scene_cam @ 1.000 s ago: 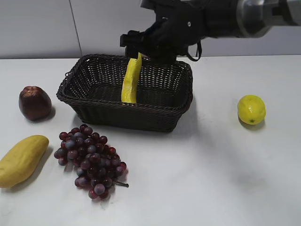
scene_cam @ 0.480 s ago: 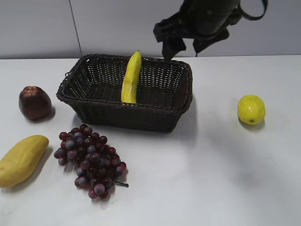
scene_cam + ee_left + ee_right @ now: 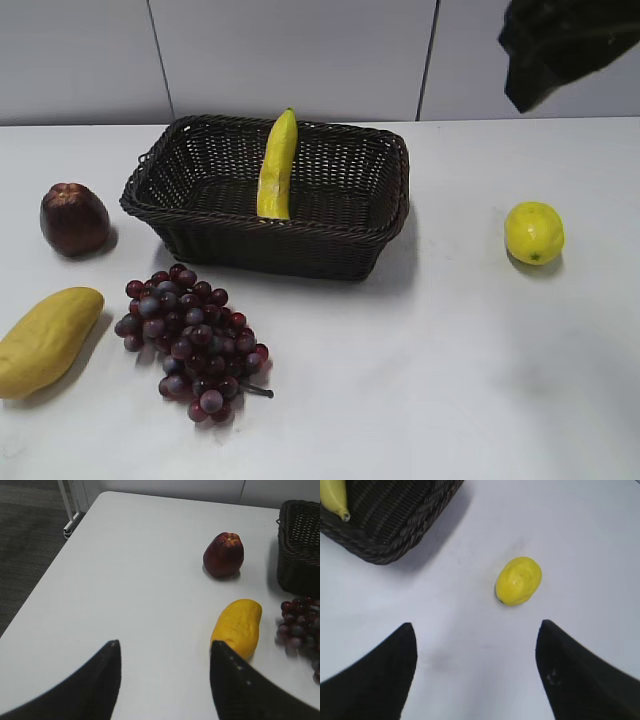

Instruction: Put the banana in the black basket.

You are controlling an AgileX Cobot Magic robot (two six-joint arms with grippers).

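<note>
The banana [image 3: 278,167] is long, slim and bright yellow. It lies inside the black basket [image 3: 330,255], leaning up against the far rim. Its tip also shows in the right wrist view [image 3: 335,497], inside the basket [image 3: 405,527]. My right gripper [image 3: 475,630] is open and empty, high above the table to the right of the basket; it shows as a dark shape at the top right of the exterior view [image 3: 560,45]. My left gripper [image 3: 165,650] is open and empty, above bare table left of the basket's corner [image 3: 300,545].
A lemon [image 3: 534,233] lies right of the basket, also seen under the right gripper [image 3: 518,580]. A dark red apple [image 3: 73,218], a dull-yellow mango [image 3: 45,340] and purple grapes [image 3: 195,340] lie at the left front. The table's left edge [image 3: 50,565] shows in the left wrist view.
My right gripper let go of the banana, rose and drew back to the upper right. The banana stays leaning in the basket.
</note>
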